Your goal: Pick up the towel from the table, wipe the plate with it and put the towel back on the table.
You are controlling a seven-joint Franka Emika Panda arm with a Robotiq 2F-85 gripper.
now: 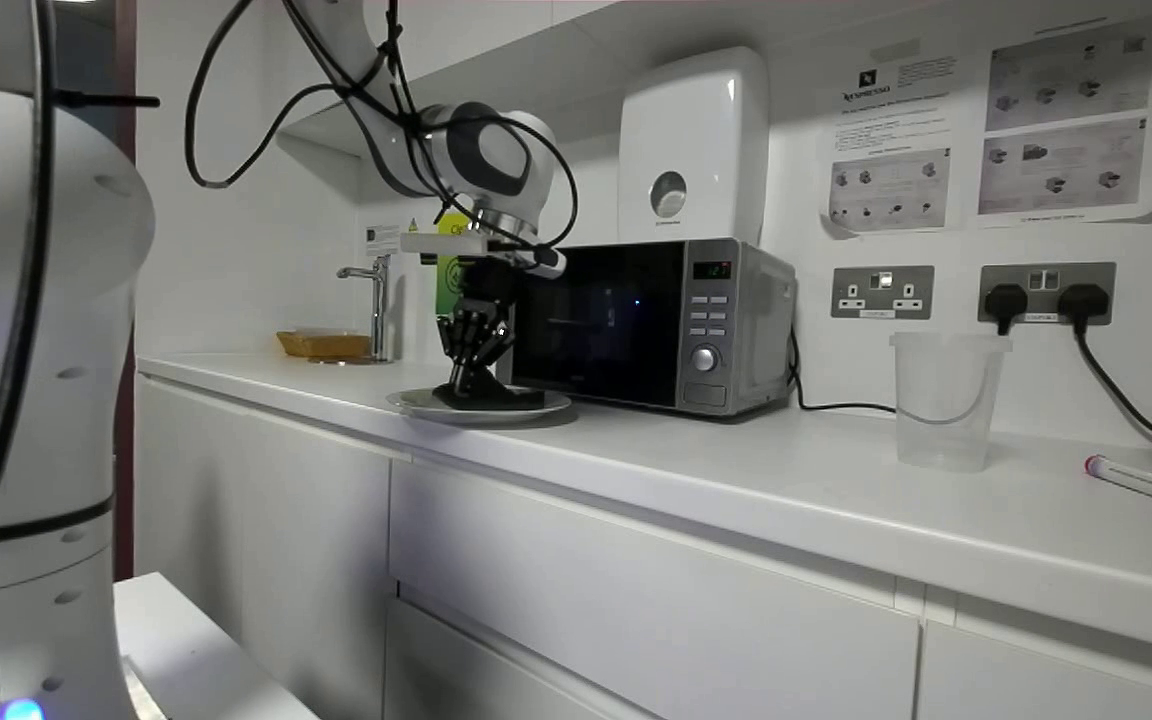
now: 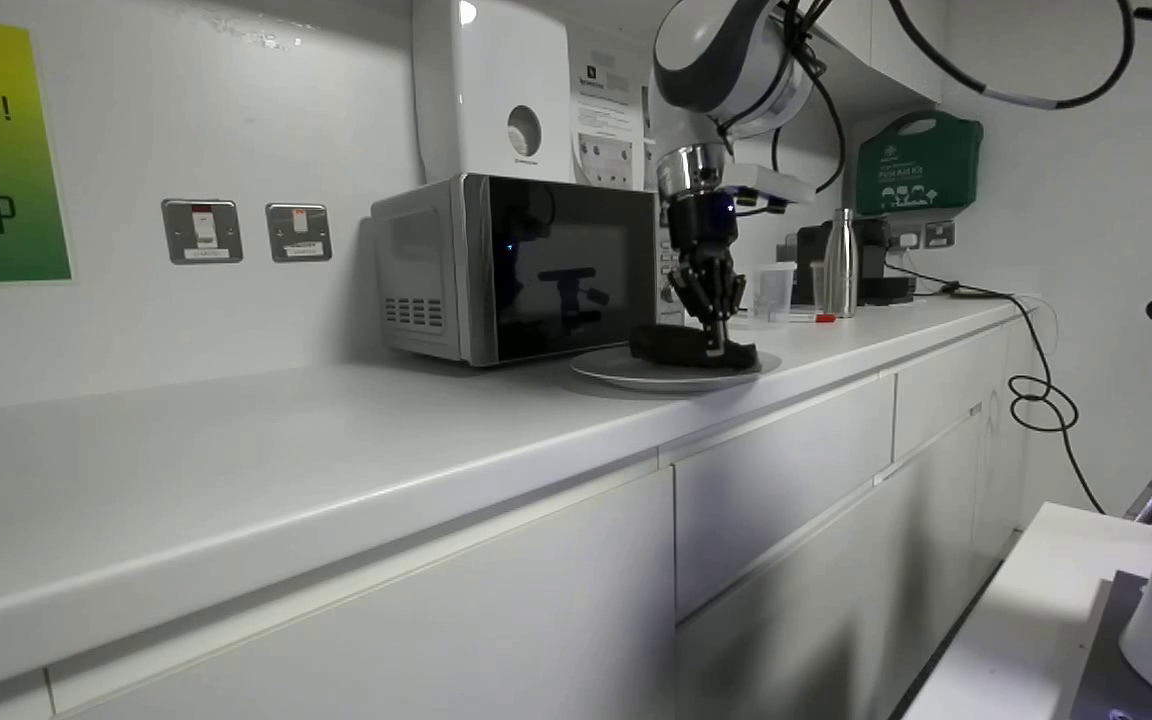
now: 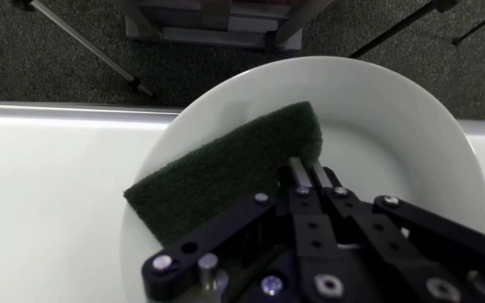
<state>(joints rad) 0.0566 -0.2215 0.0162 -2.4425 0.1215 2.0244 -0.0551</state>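
Observation:
The towel, a dark green-black rough cloth pad, lies on the round plate. It also shows on the plate in both exterior views. My gripper points down over the plate, its two fingertips close together with the pad's edge pinched between them. In both exterior views the gripper is low at the pad, which rests on or just above the plate. The plate stands on the white table, near its front edge. The gripper hides the pad's near part in the wrist view.
A silver microwave stands right behind the plate. A clear plastic tub and a red-white marker lie farther along the counter. A tan dish and a tap are at the far end. A metal bottle stands beyond the tub.

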